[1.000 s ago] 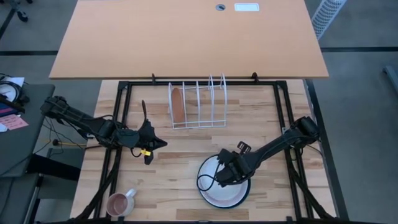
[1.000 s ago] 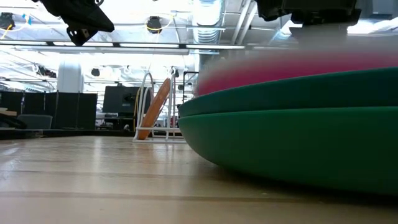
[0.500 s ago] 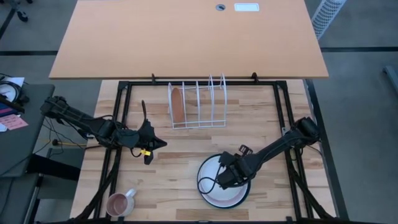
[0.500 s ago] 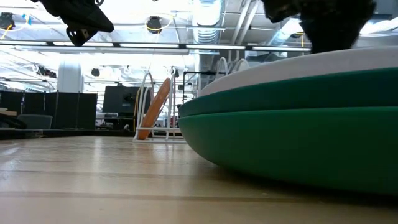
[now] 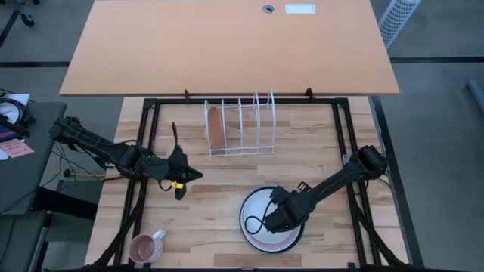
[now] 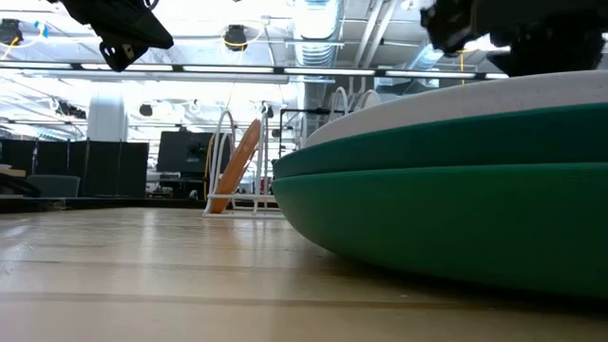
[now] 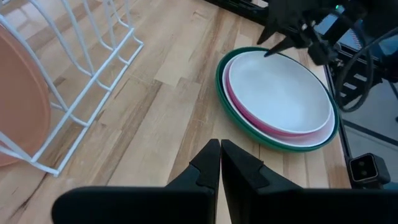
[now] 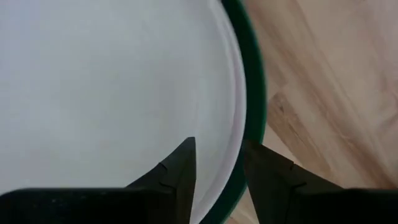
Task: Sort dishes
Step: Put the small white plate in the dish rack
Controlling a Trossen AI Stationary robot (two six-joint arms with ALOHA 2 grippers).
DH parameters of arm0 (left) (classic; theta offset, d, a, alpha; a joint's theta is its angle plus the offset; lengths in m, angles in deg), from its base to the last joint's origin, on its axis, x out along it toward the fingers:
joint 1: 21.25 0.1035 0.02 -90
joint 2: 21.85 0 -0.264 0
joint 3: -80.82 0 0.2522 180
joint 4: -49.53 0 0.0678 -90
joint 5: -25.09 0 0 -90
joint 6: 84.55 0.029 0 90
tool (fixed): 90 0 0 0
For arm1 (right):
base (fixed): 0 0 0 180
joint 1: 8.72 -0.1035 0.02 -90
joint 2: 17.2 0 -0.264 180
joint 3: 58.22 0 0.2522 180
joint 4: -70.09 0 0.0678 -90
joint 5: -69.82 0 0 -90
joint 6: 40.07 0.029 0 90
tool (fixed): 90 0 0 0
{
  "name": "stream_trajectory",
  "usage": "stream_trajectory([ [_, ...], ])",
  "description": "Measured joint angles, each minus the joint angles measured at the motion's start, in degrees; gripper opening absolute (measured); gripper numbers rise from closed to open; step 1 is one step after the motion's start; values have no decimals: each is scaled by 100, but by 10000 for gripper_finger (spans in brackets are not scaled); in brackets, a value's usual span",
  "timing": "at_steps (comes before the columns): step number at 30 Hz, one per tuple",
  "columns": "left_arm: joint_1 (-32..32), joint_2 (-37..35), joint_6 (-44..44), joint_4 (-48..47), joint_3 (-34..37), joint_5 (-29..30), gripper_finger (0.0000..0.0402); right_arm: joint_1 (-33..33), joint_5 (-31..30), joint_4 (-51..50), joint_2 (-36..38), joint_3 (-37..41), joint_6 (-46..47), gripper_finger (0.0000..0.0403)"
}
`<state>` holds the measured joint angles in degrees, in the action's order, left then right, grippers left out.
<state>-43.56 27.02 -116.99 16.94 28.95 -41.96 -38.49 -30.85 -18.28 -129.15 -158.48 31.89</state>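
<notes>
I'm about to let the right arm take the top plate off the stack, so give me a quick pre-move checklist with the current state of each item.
1. Right gripper over the white plate rim: ok.
2. Its jaws open, holding nothing: ok.
3. Fingers straddling only the white rim, not the pink plate beneath: cannot tell.
4. Wire rack has free slots beside the orange plate: ok.
5. Left gripper shut, parked clear of the stack: ok.
6. Mug away from the path: ok.
</notes>
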Motion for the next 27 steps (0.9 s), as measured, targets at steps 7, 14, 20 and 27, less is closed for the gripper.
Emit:
stream_trajectory([
  [7,-20,0,-9,-2,0,-26,11,118,52,-77,-168,0,-259,97],
  [14,-19,0,88,-29,0,-26,11,139,46,-163,-168,2,-382,26],
  [20,-19,0,111,-24,0,-26,11,139,32,-190,-166,2,-608,3],
  [27,-19,0,113,-27,0,-26,11,82,-250,-729,-166,-274,-567,1],
])
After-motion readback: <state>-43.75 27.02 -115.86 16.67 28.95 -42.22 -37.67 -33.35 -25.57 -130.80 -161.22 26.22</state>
